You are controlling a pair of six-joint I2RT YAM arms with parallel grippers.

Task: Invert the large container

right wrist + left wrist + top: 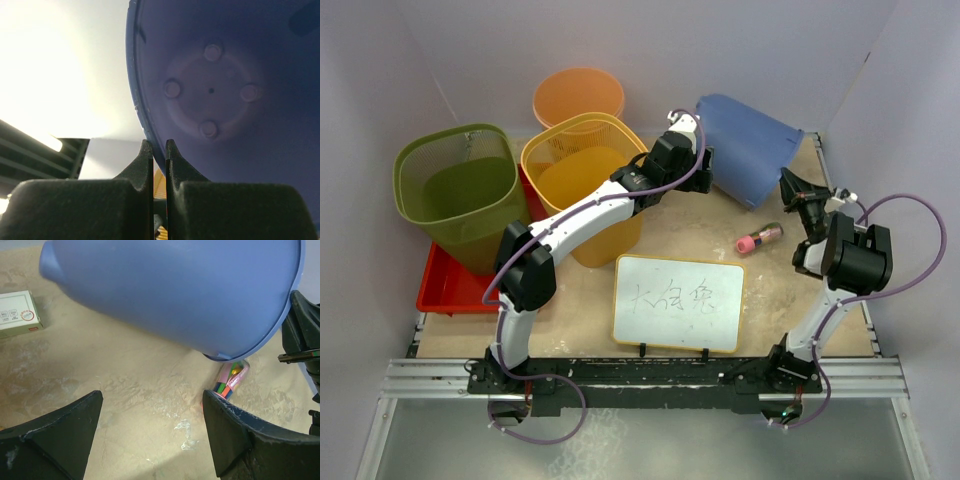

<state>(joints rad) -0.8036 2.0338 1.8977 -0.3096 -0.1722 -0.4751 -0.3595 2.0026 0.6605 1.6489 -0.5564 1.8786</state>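
Large blue container [750, 135], tipped on its side, far right of table [700, 225].

The container is leaning with its mouth facing right and its base pointing toward the far left, and the low part of its rim is sitting just above a pink-capped tube [760, 239]. The right gripper [159, 145] is pinching the container's rim, with its fingers nearly together and only a thin gap between them. The left gripper [152, 400] is hovering beside the container's outer wall, with its fingers spread wide and gripping nothing. Also lying on the table: a green mesh basket [455, 190], a yellow basket [582, 175], an orange basket [578, 95], a red tray [445, 285], a whiteboard [678, 300] and a small white box [17, 314].
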